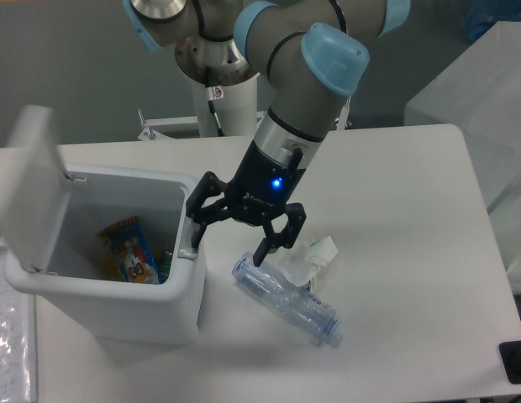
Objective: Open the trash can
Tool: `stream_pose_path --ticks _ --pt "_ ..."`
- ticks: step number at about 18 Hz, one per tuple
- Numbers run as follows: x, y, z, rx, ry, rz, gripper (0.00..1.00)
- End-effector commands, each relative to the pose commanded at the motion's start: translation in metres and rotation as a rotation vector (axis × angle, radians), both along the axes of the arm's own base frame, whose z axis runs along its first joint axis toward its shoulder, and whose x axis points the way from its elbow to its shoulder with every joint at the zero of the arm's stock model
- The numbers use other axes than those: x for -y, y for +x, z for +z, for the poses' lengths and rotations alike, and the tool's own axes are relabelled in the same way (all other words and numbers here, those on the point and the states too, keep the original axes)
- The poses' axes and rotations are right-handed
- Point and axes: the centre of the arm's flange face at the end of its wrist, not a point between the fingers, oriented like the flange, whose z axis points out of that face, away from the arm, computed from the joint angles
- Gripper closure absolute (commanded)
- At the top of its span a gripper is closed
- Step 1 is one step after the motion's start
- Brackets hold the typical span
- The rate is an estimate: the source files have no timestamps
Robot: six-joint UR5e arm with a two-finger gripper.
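Observation:
The trash can is a large white boxy bin at the table's left side. Its flat lid stands swung up at the left, so the inside shows. A colourful snack packet lies inside. The grey push-button sits on the right rim. My gripper hangs just above and right of that rim, fingers spread open and empty, its left fingertip close over the button. Whether it touches the button I cannot tell.
A crushed clear plastic bottle lies on the table right of the bin, under my right finger. Crumpled white paper lies beside it. A dark object sits at the right front edge. White covered furniture stands at the back right.

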Motion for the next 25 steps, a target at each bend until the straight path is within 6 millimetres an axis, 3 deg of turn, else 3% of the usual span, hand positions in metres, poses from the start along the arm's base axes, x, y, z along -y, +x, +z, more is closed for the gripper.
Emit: stream_pose_path --ticks 3,8,13,17,21,25 --pt "0.000 -0.013 0.011 -0.036 0.024 0.007 0.00" --pt "0.021 -0.063 0.003 -0.177 0.083 0.005 0.00" --pt "0.039 -0.085 -0.012 -0.267 0.076 -0.064 0.00" --pt "0.059 -0.104 -0.035 -0.444 -0.118 -0.136 0.00" --pt "0.059 -0.118 -0.052 -0.535 -0.174 -0.263 0.00" --pt "0.065 -0.138 -0.092 -0.561 -0.315 -0.320 0.00"
